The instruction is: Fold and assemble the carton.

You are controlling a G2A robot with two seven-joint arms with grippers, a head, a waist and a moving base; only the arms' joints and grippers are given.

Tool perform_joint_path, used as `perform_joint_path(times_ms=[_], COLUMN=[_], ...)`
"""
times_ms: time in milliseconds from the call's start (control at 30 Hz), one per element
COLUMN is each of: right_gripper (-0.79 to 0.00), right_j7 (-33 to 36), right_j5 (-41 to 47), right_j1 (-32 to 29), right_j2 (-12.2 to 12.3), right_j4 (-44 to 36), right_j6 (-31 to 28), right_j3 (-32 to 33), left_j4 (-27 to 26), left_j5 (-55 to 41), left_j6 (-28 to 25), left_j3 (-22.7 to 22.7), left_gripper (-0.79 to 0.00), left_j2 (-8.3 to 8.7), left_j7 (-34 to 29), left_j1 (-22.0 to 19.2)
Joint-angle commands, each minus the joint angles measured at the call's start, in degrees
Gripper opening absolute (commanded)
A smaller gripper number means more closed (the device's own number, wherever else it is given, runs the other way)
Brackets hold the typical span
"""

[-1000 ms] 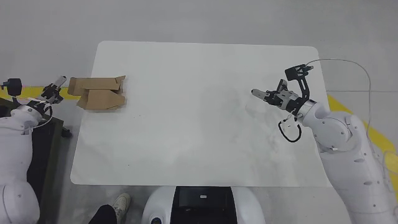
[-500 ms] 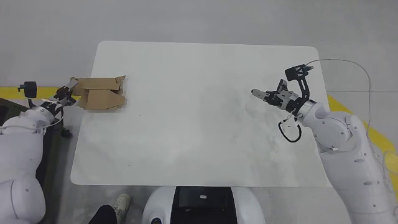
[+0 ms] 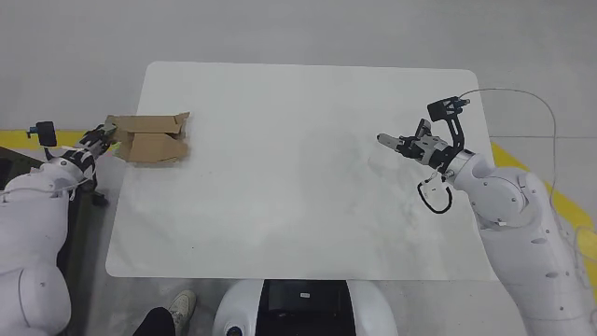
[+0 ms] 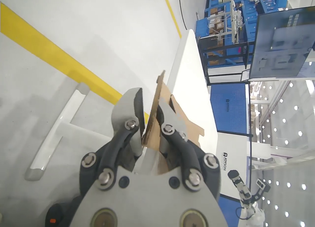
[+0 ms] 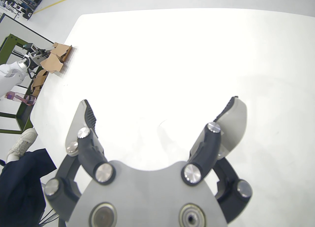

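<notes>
Since 1.0 s ago: left gripper (image 3: 104, 136) has closed the gap to the carton (image 3: 154, 138); it stood clear of the cardboard's outer end then and is at that end now. Carton position essentially unchanged. Right arm unchanged across all three top frames. Left gripper now: sits just off the table (image 3: 298, 196) edge, its fingers astride a thin brown flap that stands edge-on between them in the left wrist view. One finger (image 4: 169, 124) lies against the flap. The other pad touches it near the finger base and stands slightly off it at the tip. Read as gripping the flap. The rest of the carton extends ahead of this gripper onto the tabletop: flattened, unfolded, flaps loose, lying at the table's edge with its gripped end overhanging towards the gripper. Right gripper (image 5: 160, 105): fingers spread wide, nothing between them, held well above bare white tabletop. From it, the carton is well apart, straight across the table at the far edge, with the left gripper just behind it. Below that far edge stands a green frame (image 5: 14, 114) with loose cardboard pieces (image 5: 38, 81) lying on it.
</notes>
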Motion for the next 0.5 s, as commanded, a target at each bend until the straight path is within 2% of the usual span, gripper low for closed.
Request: perform_joint_path(times_ms=[0, 267, 467], right_gripper=[0.0, 0.0, 0.0], right_j7=[0.0, 0.0, 0.0], right_j5=[0.0, 0.0, 0.0], right_j1=[0.0, 0.0, 0.0], right_j2=[0.0, 0.0, 0.0], right_j4=[0.0, 0.0, 0.0], right_j6=[0.0, 0.0, 0.0], right_j3=[0.0, 0.0, 0.0], left_j4=[-0.4, -2.7, -4.8], left_j5=[-1.1, -5.1, -5.5], left_j6=[-0.5, -2.3, -2.6], left_j3=[-0.1, -0.5, 1.4], left_gripper=[-0.785, -0.785, -0.785], left_j2=[0.05, 0.16, -0.82], left_j7=[-1.2, -5.7, -5.4], left_j1=[-0.1, -1.8, -4.4])
